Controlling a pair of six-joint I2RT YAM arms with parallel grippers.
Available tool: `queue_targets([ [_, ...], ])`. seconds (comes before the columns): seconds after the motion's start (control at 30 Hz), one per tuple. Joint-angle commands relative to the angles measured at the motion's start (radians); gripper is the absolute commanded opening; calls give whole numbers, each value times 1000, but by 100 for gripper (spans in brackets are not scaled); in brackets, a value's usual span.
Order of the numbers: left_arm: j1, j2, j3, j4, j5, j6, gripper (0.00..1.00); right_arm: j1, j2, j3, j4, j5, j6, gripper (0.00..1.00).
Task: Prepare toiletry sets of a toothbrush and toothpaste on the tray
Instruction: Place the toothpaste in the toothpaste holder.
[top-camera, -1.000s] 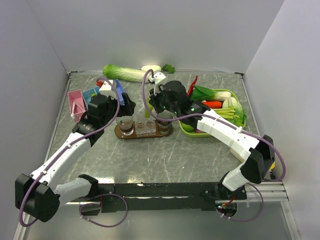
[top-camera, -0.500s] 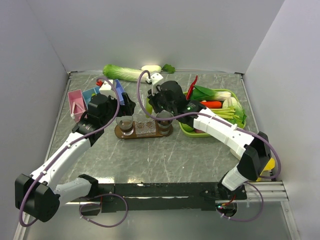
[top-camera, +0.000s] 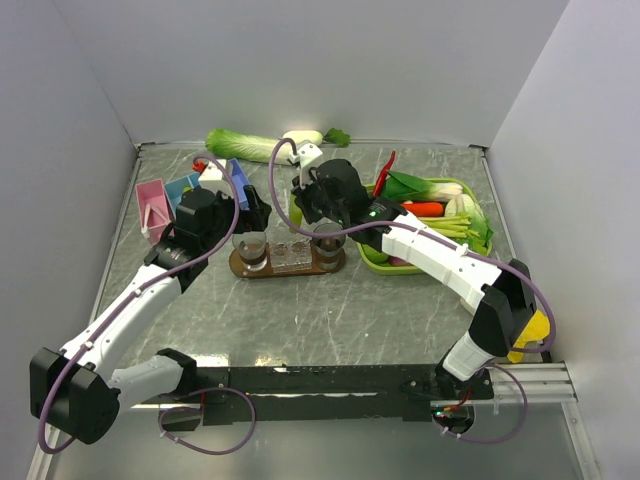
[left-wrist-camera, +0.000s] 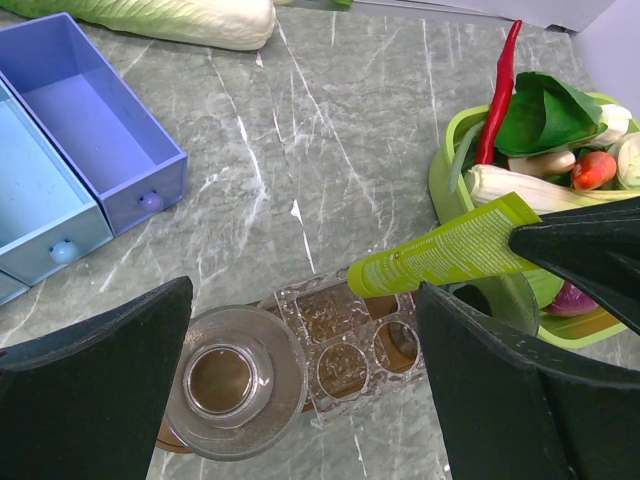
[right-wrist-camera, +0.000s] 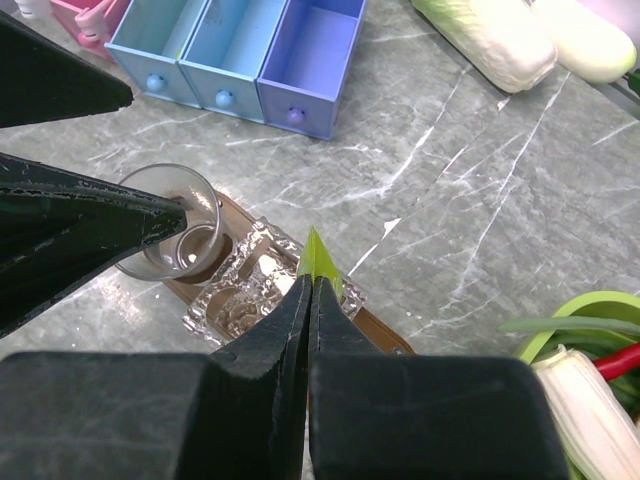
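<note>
On the grey marbled table (top-camera: 320, 320), the tray (top-camera: 290, 272) is laid crosswise between the two arms. A left tumbler (top-camera: 249, 245) and a right tumbler (top-camera: 328, 238), both dark and see-through, are stood upright at its two ends, and a clear holder (left-wrist-camera: 350, 345) is set between them on the wood. The right gripper (right-wrist-camera: 308, 288) is closed tight, jaws pressed together on the toothpaste (left-wrist-camera: 445, 255). The light-green tube is pinched at one end and held in the air, tilted, its free end pointed down towards the clear holder, just beside the right tumbler. Whether the tip touches the holder cannot be told. The left gripper (left-wrist-camera: 302, 290) is spread wide with nothing held; it is hung over the tray's left half, the left tumbler seen below and between its fingers (left-wrist-camera: 100, 400). In the right wrist view one left finger is seen right at that tumbler's rim; contact cannot be confirmed. The lime-green basket (top-camera: 372, 262) of vegetables is placed just right of the tray, a red chili (left-wrist-camera: 497, 95) seen sticking out past its rim. The blue compartment box (left-wrist-camera: 90, 120) is found behind the left gripper, open-topped, with a pink box (top-camera: 152, 208) beside it. A long pale cabbage (top-camera: 245, 147) is laid along the back wall.
</note>
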Motion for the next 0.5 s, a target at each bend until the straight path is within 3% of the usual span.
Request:
queue_targets([
  [0.0,1,-6,45,14,15,-12,97,1,6,52,20,17,-13,0],
  [0.47,1,-3,46,11,16,-12,97,6,-27,13,14,33,-1,0],
])
